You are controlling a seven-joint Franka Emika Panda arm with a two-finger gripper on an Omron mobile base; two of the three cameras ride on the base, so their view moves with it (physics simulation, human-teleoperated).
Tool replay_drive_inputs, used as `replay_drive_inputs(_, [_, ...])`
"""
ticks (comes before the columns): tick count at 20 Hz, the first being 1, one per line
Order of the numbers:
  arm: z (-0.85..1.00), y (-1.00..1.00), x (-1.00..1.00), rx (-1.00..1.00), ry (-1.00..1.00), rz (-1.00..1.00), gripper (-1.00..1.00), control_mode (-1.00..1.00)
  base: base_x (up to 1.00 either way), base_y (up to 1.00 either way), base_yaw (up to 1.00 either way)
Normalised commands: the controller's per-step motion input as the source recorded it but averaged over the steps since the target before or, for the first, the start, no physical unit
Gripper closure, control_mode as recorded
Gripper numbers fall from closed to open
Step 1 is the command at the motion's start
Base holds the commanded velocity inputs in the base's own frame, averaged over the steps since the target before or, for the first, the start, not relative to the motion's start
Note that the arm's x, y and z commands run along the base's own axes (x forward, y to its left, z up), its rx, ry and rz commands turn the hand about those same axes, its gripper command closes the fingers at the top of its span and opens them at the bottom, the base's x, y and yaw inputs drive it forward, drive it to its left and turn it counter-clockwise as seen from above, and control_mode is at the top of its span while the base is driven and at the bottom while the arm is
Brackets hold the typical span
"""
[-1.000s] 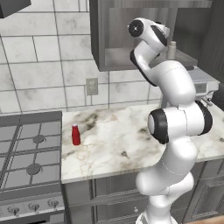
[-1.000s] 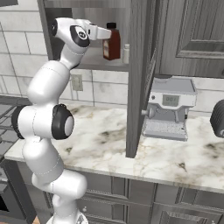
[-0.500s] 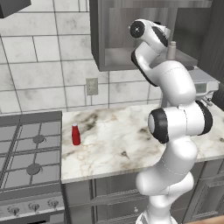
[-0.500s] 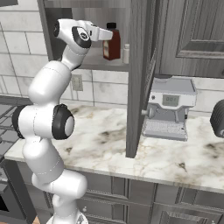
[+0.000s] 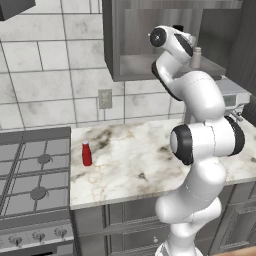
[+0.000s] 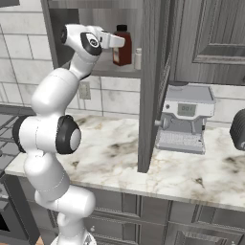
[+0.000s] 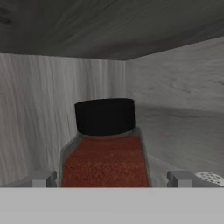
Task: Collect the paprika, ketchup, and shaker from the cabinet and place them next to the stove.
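Observation:
The paprika [image 7: 105, 159], a dark red bottle with a black cap, stands on the shelf of the cabinet [image 5: 112, 45] right in front of my gripper [image 7: 110, 178]. The gripper is open, one fingertip [image 7: 42, 178] on each side of the bottle, apart from it. From the right base view the gripper [image 6: 118, 42] reaches up to the paprika [image 6: 123, 48]. The pale shaker [image 6: 138, 59] stands just right of the bottle, and its top [image 7: 210, 177] peeks in low on the right. The ketchup [image 5: 86, 154] stands upright on the counter beside the stove [image 5: 30, 172].
A silver coffee machine [image 6: 184, 118] sits on the marble counter [image 5: 135, 155] under the cabinet's right side. The cabinet's open door stands out right of the arm. A wall outlet [image 5: 105, 98] is on the tiled backsplash.
The hand has crept a little deeper into the cabinet toward the paprika. The bottles and the ketchup have not moved, and the jaws stay wide.

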Motion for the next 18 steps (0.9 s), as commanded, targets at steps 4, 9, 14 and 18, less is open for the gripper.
replay_drive_inputs(4, [-0.01, 0.0, 0.06, 0.0, 0.01, 0.0, -1.0, -1.0, 0.0, 0.0, 0.0])
replay_drive_inputs(9, [0.0, 0.0, 0.0, 0.0, 0.0, 0.0, -1.0, -1.0, 0.0, 0.0, 0.0])
replay_drive_inputs(14, [0.0, 0.0, 0.0, 0.0, 0.0, 0.0, -1.0, -1.0, 0.0, 0.0, 0.0])
replay_drive_inputs(18, [0.0, 0.0, -0.18, 0.0, 0.0, 0.0, -1.0, -1.0, 0.0, 0.0, 0.0])
